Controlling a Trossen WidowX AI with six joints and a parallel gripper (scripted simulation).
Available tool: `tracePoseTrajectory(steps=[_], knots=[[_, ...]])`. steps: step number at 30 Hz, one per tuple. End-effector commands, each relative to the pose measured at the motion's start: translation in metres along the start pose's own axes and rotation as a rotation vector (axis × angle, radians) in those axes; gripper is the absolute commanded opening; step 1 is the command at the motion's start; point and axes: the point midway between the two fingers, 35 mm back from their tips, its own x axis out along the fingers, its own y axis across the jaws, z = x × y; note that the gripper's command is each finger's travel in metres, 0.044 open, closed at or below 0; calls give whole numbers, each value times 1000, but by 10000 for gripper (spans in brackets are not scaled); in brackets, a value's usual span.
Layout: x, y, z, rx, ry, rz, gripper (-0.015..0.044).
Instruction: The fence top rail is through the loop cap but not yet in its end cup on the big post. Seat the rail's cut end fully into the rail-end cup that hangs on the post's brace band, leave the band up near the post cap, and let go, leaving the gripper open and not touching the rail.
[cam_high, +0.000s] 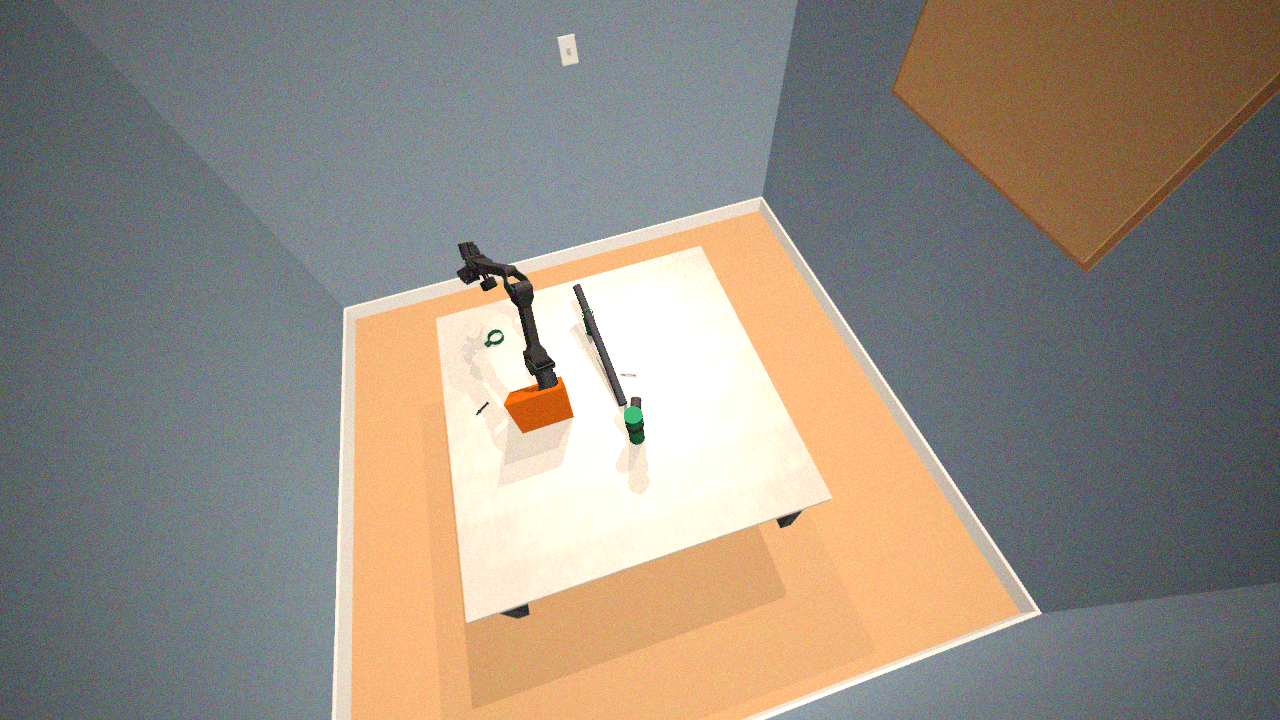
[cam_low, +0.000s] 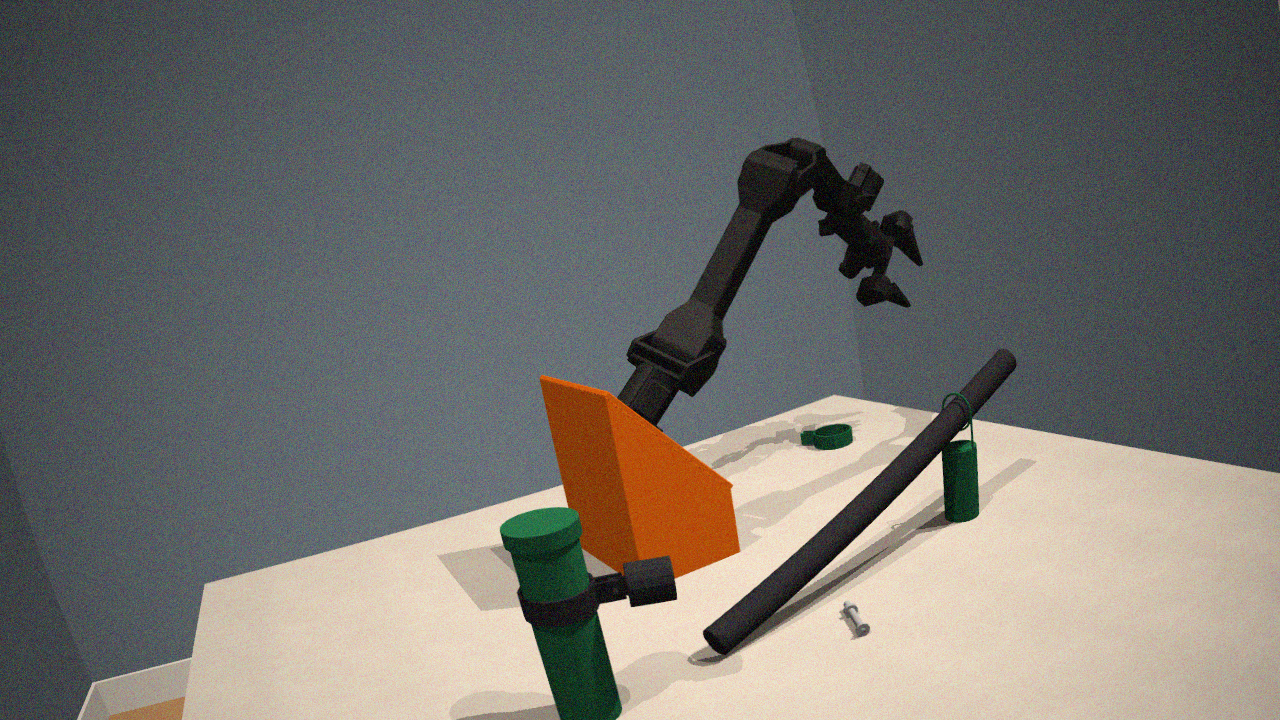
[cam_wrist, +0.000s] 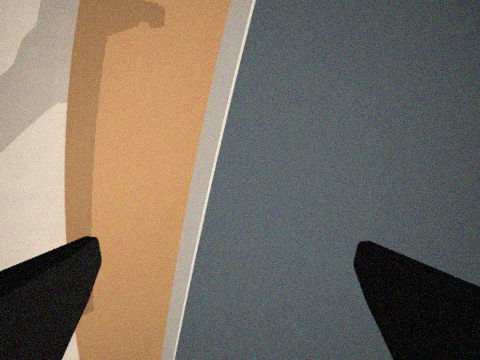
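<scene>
My end effector is spread wide with nothing between its fingers, up in the air and well apart from the rail. The rail runs through the loop at the short post and slopes down from there, its cut end low, near the big post. So the threading is done. The cup hangs on the band, which sits up near the cap, as it should. The rail's end is outside the cup and below it, so the seating is all left: I judge that I must grip the rail, raise that end, line it up and push it home without dragging the band down, then let go and back off.

All this stands on a pale bench, where my orange base is too. A green ring with a tab lies towards the far side, a bolt lies beside the rail, and a small dark piece lies near my base. Round the bench I see orange floor, grey-blue walls with pale skirting, a switch plate and a brown panel high in one corner.
</scene>
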Motion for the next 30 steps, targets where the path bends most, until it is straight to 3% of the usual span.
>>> tracePoseTrajectory(steps=[1, 16, 30], knots=[[12, 6, -27, 85, 32, -8, 440], [50, 46, -143, 394, 174, -22, 440], [40, 87, -262, 693, 311, -66, 440]])
